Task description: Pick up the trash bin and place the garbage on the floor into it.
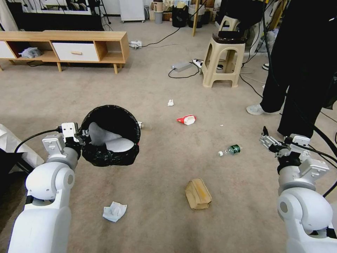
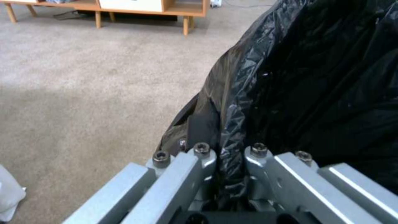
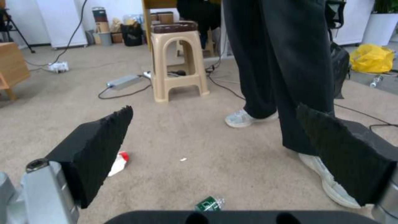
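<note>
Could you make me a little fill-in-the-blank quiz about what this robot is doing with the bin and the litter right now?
1. The left hand is shut on the rim of the ____, held up off the carpet.
2. The right hand is ____ and holds nothing.
3. The bottle lying near the right hand has a ____ label.
4. The crumpled paper bag on the carpet is ____ in colour.

Missing words: bin; open; green; brown

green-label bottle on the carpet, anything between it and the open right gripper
Nothing visible. The right gripper hangs open, the green-label bottle lies just inward of it on bare carpet. The person's shoe stands off to the side.
</note>
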You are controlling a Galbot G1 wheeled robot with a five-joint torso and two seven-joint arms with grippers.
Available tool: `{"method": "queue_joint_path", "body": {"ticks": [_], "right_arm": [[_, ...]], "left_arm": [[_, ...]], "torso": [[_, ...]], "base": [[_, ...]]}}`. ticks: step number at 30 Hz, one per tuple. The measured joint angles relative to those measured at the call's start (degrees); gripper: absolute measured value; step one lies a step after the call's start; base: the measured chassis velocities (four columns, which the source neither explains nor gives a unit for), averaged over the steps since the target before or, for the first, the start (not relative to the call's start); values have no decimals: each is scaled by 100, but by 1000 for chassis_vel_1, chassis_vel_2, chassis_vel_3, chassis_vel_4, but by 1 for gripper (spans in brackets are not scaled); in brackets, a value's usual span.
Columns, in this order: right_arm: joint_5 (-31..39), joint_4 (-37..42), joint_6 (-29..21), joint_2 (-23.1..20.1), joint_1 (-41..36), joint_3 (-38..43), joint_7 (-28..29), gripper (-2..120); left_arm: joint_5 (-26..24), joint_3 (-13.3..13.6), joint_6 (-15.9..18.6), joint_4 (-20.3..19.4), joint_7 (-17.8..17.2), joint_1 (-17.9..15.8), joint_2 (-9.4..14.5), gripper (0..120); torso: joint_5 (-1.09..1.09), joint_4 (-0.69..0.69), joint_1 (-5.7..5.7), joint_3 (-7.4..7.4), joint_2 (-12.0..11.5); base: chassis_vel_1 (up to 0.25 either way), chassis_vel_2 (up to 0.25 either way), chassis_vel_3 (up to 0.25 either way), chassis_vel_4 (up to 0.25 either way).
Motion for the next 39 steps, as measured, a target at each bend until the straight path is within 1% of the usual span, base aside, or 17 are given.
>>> {"method": "queue_joint_path", "body": {"ticks": [39], "right_arm": [[-3, 0, 19, 19, -1, 3, -20, 100]], "left_arm": [[-8, -11, 5, -6, -5, 7, -18, 0]], "torso": [[0, 0, 0, 0, 0]], "base": [[0, 0, 0, 0]]}}
